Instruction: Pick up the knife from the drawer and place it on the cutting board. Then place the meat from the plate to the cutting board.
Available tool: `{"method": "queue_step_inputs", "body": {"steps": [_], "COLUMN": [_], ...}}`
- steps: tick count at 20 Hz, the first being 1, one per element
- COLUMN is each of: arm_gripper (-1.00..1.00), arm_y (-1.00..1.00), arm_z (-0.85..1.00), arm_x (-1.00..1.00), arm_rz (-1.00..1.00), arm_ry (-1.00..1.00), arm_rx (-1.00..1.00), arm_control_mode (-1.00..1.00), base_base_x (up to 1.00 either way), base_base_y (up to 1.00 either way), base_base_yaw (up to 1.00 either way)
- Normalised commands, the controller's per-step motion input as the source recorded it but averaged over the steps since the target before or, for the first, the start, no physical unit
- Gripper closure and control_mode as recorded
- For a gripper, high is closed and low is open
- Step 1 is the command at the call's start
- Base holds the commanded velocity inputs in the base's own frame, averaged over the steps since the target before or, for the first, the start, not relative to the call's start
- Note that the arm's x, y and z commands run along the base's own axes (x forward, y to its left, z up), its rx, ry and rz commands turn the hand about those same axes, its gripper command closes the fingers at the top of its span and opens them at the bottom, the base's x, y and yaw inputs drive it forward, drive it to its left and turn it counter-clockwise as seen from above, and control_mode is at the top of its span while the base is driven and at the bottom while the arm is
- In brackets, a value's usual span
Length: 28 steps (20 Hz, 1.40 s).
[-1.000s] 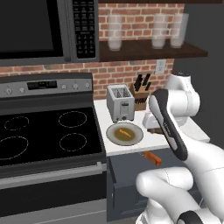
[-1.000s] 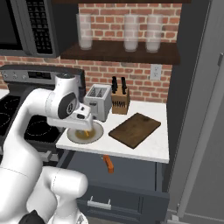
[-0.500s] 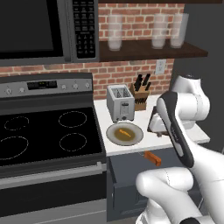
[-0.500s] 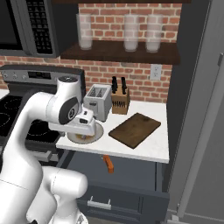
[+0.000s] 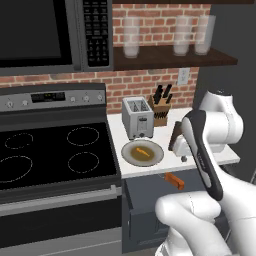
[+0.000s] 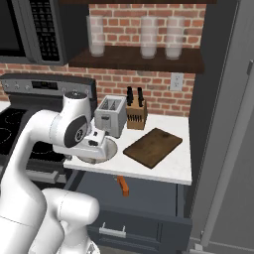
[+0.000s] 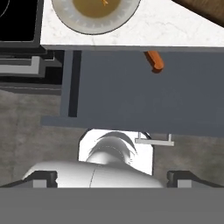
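Note:
The drawer stands pulled out below the counter. In it lies the knife, its orange handle poking out from under the counter edge and the blade hidden. On the plate rests the small orange-brown meat. To its right lies the dark cutting board. My gripper hangs open and empty well short of the counter, looking straight down; the knife handle is ahead of it and to the right in the hand view.
A toaster and a wooden knife block stand at the back of the counter. The black stove adjoins on the left. A tall grey panel bounds the counter on the right.
The hand has sunk a little and drawn back toward the robot. The jaws stayed wide open; nothing else moved.

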Motion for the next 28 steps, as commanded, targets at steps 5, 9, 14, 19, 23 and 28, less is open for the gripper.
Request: {"method": "queue_step_inputs", "body": {"steps": [5, 9, 14, 19, 23, 28], "arm_gripper": [-1.0, -1.0, -1.0, -1.0, -1.0, -1.0], "arm_y": [0.0, 0.0, 0.0, 0.0, 0.0, 0.0], "arm_z": [-0.05, 0.0, 0.0, 0.0, 0.0, 0.0], "arm_x": [-0.14, -0.14, 0.0, 0.0, 0.0, 0.0], "arm_rz": [0.0, 0.0, 0.0, 0.0, 0.0, 0.0], "arm_ry": [0.0, 0.0, 0.0, 0.0, 0.0, 0.0], "arm_rx": [0.0, 0.0, 0.0, 0.0, 0.0, 0.0], "arm_control_mode": [-1.0, 1.0, 1.0, 1.0, 1.0, 1.0], "base_base_x": [0.0, -0.08, -0.2, 0.0, 0.0, 0.06], "base_base_y": [0.0, 0.05, 0.53, 0.72, 0.51, 0.42], "base_base_yaw": [0.0, 0.0, 0.0, 0.0, 0.0, 0.0]}}
